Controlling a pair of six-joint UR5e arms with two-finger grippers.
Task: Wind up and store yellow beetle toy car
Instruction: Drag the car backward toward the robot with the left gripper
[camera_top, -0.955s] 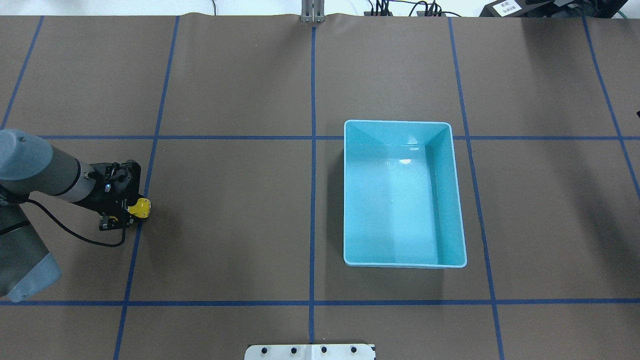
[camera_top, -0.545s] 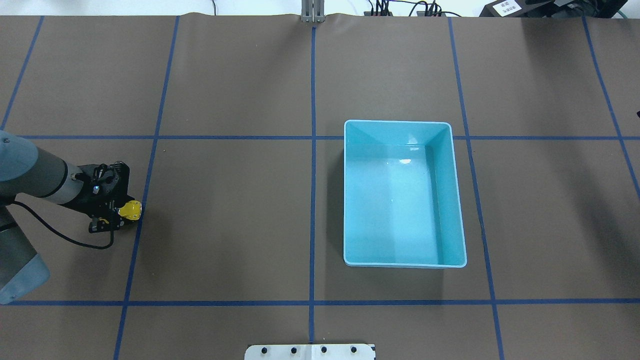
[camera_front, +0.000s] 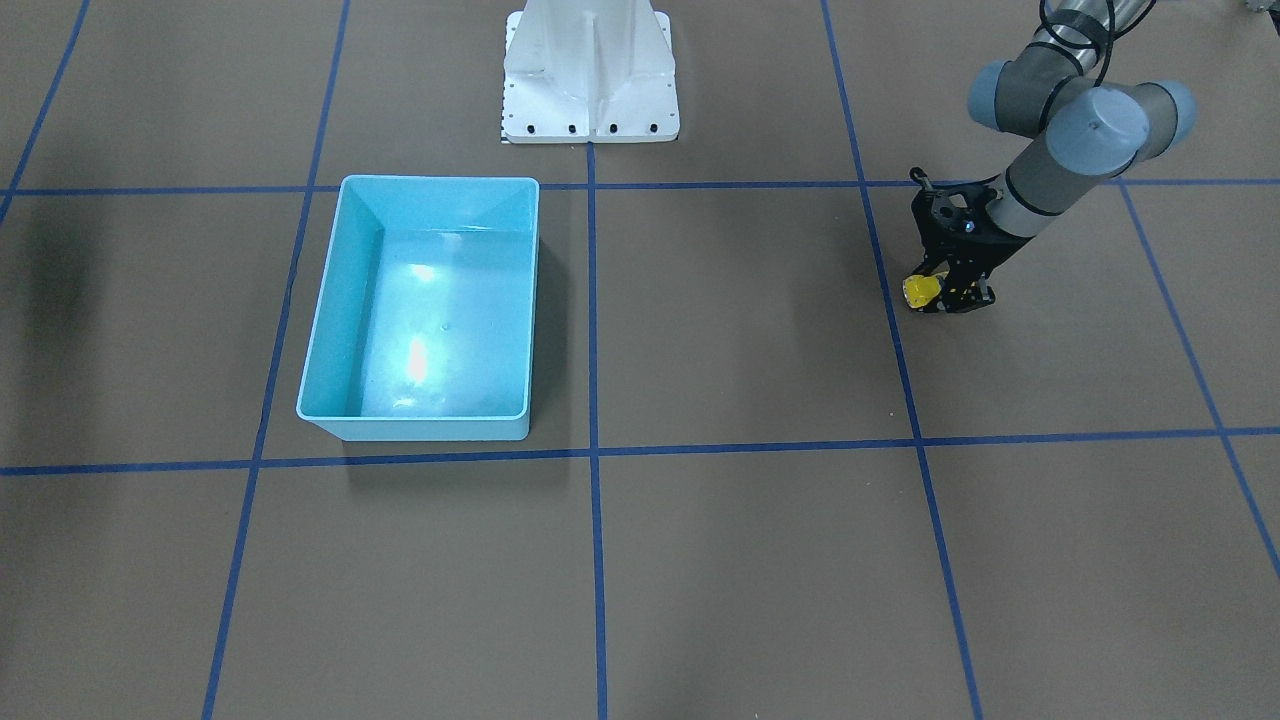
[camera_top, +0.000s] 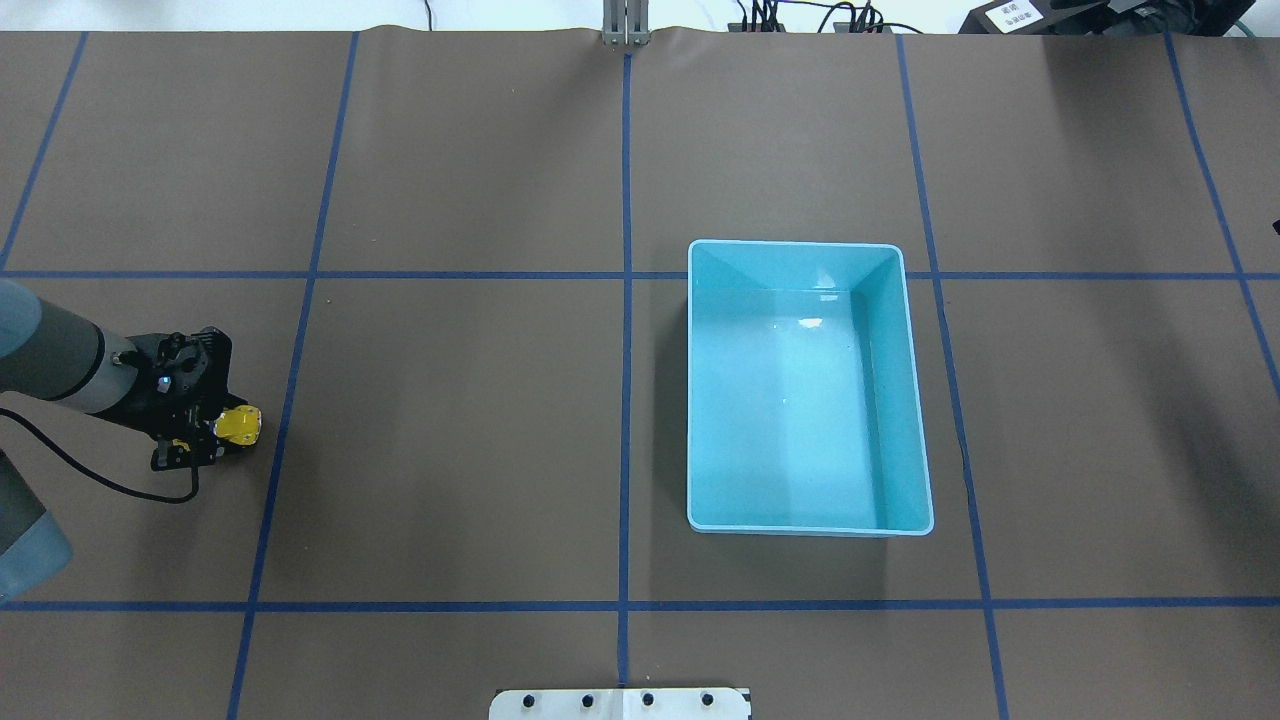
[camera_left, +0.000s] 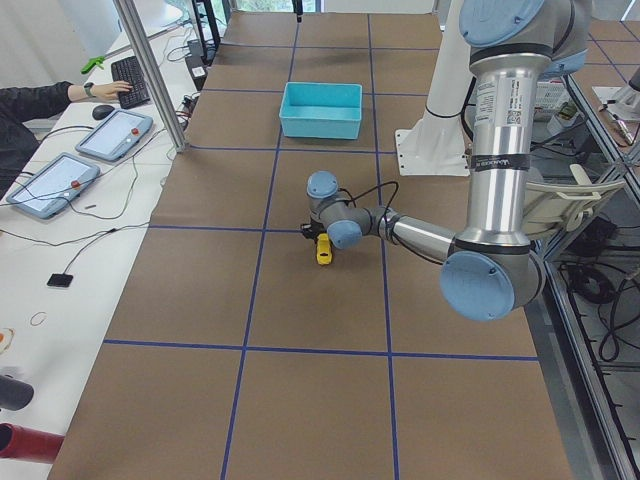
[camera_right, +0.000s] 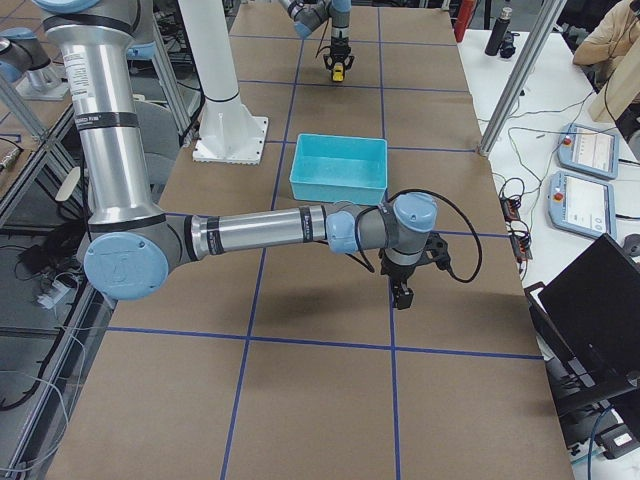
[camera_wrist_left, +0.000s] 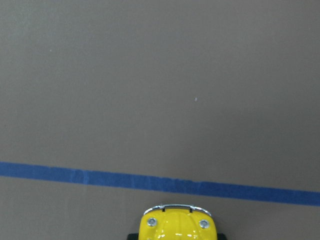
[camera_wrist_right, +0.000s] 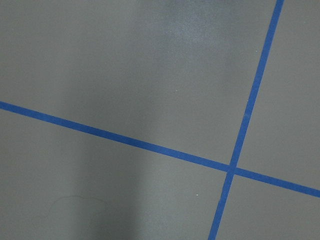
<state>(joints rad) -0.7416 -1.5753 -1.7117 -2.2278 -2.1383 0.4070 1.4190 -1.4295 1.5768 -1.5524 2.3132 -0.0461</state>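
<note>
The yellow beetle toy car is a tiny rounded car held in my left gripper, which is shut on it low at the table surface, far left of the light blue bin. The car also shows in the front view, the left side view and the left wrist view, nose toward a blue tape line. My right gripper shows only in the right side view, pointing down at the table near the bin; it is wide open.
The bin holds nothing. Blue tape lines divide the brown table cover. The robot's white base stands at the table's near edge. Operator desks with tablets lie beyond the far edge.
My left gripper has slid left with the yellow car in it, away from the bin and across the blue tape line. The bin has not moved.
</note>
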